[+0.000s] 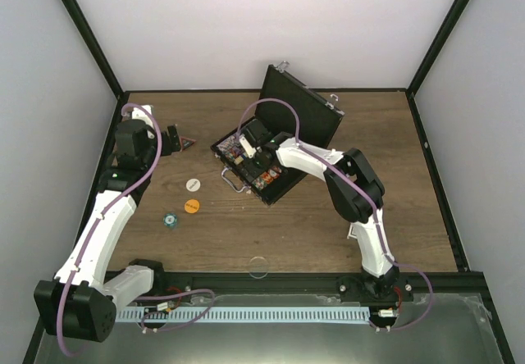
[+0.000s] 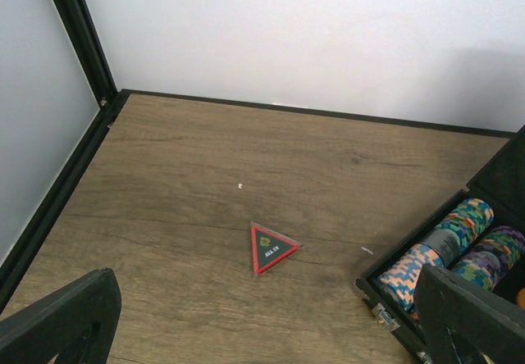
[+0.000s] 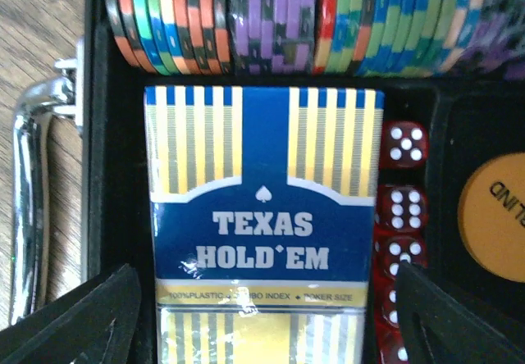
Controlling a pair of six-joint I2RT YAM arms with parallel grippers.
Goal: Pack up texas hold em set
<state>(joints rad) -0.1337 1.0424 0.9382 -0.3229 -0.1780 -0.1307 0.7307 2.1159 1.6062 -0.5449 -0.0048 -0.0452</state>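
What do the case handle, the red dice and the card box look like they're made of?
Case handle: polished or chromed metal, judging by its mirror-like silver shine. Red dice: probably glossy translucent plastic, with white pips. Card box: glossy printed card, perhaps film-wrapped given the sheen; its label reads 100% plastic, likely meaning the cards.

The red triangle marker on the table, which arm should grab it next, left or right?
Left. The left gripper hangs open right beside the triangle marker, which sits framed between its fingers in its wrist view. The right gripper is over the open case, above the card deck.
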